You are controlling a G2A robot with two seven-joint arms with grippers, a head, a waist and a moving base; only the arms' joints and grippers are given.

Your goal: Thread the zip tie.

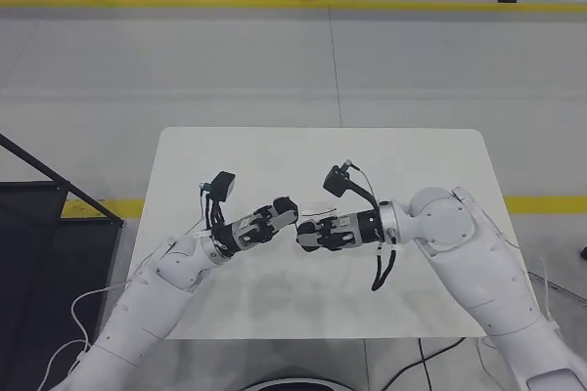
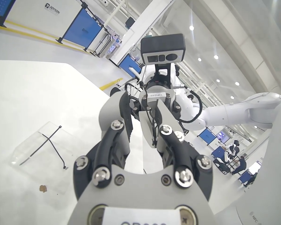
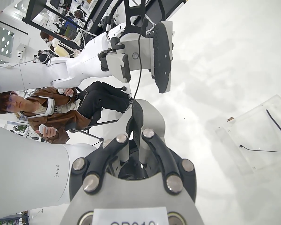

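The surface (image 1: pixel 421 166) is smooth matt white; the tray (image 2: pixel 28 147) on it is clear glossy plastic. The zip tie (image 3: pixel 140 57) in the right claw (image 3: pixel 134 105) is thin black plastic, and that claw is matt grey metal with shiny screws (image 3: pixel 147 132) and rough black pads (image 3: pixel 134 118)

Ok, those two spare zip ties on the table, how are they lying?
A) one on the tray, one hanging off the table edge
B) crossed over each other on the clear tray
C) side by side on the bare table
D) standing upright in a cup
B: in the left wrist view the two black zip ties form an X on the clear tray, which lies flat on the white table.
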